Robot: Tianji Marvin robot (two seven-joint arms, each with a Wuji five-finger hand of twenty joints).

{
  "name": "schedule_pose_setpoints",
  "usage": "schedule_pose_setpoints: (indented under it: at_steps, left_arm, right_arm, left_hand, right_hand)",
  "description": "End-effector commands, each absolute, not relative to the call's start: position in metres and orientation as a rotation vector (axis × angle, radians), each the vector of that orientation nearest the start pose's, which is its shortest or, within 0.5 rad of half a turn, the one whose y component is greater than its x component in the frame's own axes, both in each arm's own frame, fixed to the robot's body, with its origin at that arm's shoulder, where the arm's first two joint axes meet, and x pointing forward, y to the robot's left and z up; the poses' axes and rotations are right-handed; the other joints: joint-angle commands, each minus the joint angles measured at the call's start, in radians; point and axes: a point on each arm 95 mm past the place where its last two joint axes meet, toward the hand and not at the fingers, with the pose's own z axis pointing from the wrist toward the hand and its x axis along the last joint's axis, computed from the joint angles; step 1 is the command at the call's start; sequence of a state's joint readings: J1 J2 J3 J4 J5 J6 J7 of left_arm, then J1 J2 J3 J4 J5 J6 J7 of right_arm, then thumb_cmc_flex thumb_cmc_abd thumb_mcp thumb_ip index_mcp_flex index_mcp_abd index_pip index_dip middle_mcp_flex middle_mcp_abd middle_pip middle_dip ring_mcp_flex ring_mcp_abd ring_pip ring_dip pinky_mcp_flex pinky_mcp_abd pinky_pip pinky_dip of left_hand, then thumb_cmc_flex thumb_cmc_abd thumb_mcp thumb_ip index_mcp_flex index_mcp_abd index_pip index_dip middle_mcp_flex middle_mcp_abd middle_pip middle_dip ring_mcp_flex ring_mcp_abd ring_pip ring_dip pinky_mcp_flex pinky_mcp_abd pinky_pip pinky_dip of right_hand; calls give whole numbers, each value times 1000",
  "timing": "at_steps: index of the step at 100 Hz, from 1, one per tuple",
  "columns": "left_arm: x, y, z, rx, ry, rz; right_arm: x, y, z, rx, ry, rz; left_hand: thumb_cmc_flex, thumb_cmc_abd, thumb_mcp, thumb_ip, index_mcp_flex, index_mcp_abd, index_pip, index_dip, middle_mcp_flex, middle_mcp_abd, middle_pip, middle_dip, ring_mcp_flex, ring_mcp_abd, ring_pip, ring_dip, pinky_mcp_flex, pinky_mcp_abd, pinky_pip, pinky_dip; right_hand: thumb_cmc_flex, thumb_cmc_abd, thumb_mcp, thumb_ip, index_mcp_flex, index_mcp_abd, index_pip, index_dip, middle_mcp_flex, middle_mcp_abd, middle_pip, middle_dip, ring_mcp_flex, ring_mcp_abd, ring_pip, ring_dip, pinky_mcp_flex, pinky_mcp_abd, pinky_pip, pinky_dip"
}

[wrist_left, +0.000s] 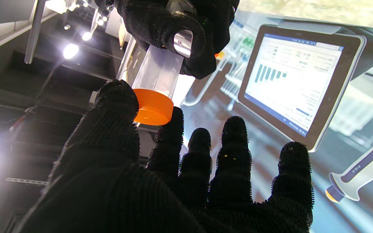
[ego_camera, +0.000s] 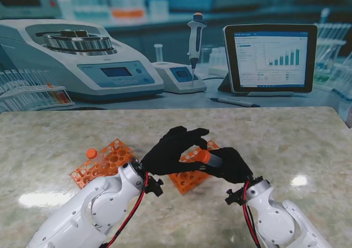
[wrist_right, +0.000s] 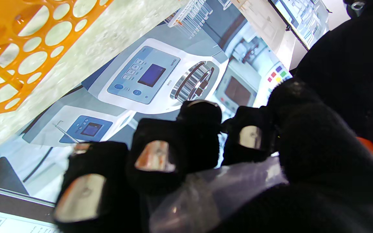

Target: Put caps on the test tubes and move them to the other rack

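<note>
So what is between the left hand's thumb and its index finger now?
The orange cap of the test tube sits there, not pinched by the left hand; the right hand holds the tube. The left wrist view shows it.

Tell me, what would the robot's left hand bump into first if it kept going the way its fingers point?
Probably the orange cap on the tube the right hand holds; the left hand already touches it.

Black gloved hands [ego_camera: 175, 149], clear tube [wrist_left: 159, 75] with orange cap [wrist_left: 153, 108], orange racks [ego_camera: 104, 161] with round holes, beige marbled table [ego_camera: 275, 138], white arms [ego_camera: 93, 204] with red cables [ego_camera: 132, 212], orange-capped tube in the left rack
</note>
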State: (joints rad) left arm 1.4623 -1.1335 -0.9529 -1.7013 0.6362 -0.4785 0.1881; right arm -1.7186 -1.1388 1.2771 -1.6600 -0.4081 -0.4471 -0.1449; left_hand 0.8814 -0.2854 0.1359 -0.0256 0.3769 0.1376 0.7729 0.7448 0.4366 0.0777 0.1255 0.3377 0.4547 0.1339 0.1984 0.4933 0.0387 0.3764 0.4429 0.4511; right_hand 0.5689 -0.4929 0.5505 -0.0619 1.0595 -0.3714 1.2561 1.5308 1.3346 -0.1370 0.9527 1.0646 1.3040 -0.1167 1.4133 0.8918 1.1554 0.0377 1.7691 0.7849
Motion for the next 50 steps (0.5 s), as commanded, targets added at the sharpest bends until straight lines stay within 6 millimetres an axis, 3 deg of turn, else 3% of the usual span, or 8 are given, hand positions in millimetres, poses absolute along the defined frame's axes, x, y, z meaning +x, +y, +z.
schedule_pose_setpoints:
  at_steps: [1, 10, 23, 50]
  left_arm:
    - [356, -137, -255, -940, 1460, -2507]
    - [356, -139, -255, -945, 1463, -2512]
    - [355, -140, -255, -956, 1460, -2522]
    - [355, -140, -257, -942, 1449, -2530]
  right_arm:
    - [350, 19, -314, -1671, -1212, -2604]
    - [350, 18, -314, -1672, -1211, -2604]
    - [350, 18, -314, -1671, -1212, -2604]
    - [350, 18, -314, -1672, -1212, -2605]
  left_hand:
    - [73, 63, -37, 0, -21, -46, 82, 39, -7, 8, 11, 15, -2, -32, 9, 14, -7, 2, 7, 13]
    - [173, 97, -89, 17, -24, -73, 159, 23, 6, 4, 15, 17, 7, -32, 13, 15, -5, 4, 9, 13]
    - [282, 172, -111, 18, 13, -96, 194, 5, 27, -10, 21, 17, 17, -33, 16, 17, -8, 5, 3, 10]
    - [404, 147, -105, 25, 132, -132, 116, -107, 64, -32, 26, 7, 38, -33, 18, 15, -2, 10, 5, 10]
  right_hand:
    - [26, 43, 11, -5, 17, -56, 50, 36, 9, 21, 9, 1, 17, -19, 57, 19, 20, -8, 102, -3]
    - [26, 43, 11, -5, 17, -56, 50, 36, 9, 19, 9, 1, 17, -23, 57, 20, 20, -8, 102, -3]
    - [26, 43, 11, -5, 17, -56, 50, 36, 10, 20, 9, 1, 17, -23, 56, 20, 20, -8, 102, -3]
    - [26, 43, 10, -5, 16, -56, 49, 37, 9, 20, 9, 1, 17, -22, 56, 19, 20, -8, 102, -3]
